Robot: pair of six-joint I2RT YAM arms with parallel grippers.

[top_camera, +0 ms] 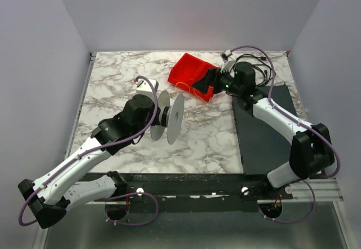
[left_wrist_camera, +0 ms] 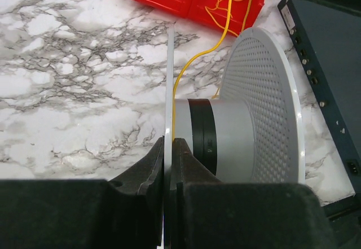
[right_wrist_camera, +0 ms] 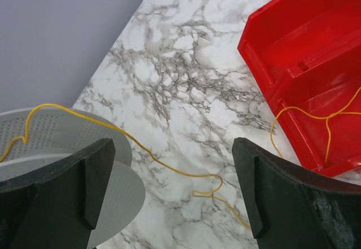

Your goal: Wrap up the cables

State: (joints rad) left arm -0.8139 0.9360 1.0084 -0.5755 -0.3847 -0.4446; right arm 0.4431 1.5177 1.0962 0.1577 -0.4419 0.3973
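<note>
Thin yellow wire trails from the red bin across the marble desk onto the grey spool, whose thin flange the left tool pinches edge-on, while the right tool hangs spread wide above the wire beside the bin.

Left arm: base at lower left of the top view, forearm reaching up and right to mid-frame. Left gripper: jaws pinched onto the thin flange edge of the spool. Both fingers come up from the bottom of the wrist view.

Right arm: base at lower right, elbow folded near the right edge, forearm stretched to upper centre. Right gripper: jaws spread wide, fingers at the bottom corners of its wrist view, gripping nothing.
</note>
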